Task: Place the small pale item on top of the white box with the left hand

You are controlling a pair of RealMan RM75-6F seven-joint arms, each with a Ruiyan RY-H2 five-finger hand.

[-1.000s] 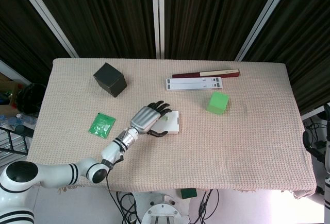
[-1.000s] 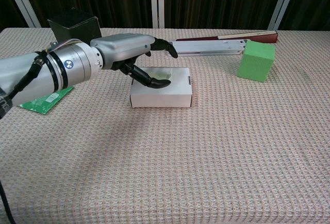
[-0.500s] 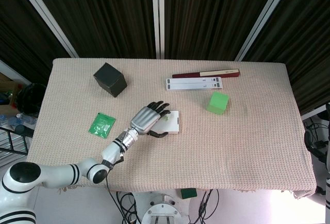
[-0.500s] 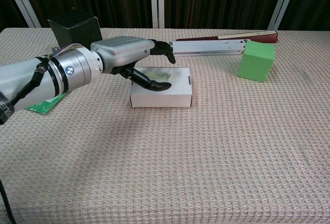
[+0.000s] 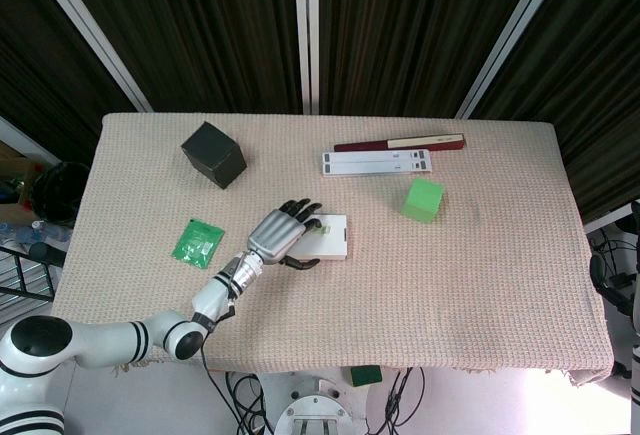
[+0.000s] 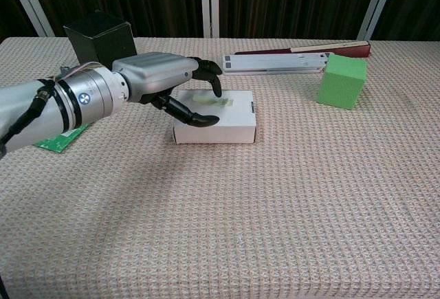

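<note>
**Now clear the hand without nudging the box**

Already the small pale item (image 6: 212,100) lies on top of the white box (image 6: 227,128), just beyond the left hand's fingertips. The left hand (image 6: 163,85) holds nothing, its fingers loosely apart over the box's near-left corner. Judging by this, release is done: lift straight back and up, keeping the thumb off the box edge. Compared with a second ago, the hand has drawn back, uncovering the item.
</note>
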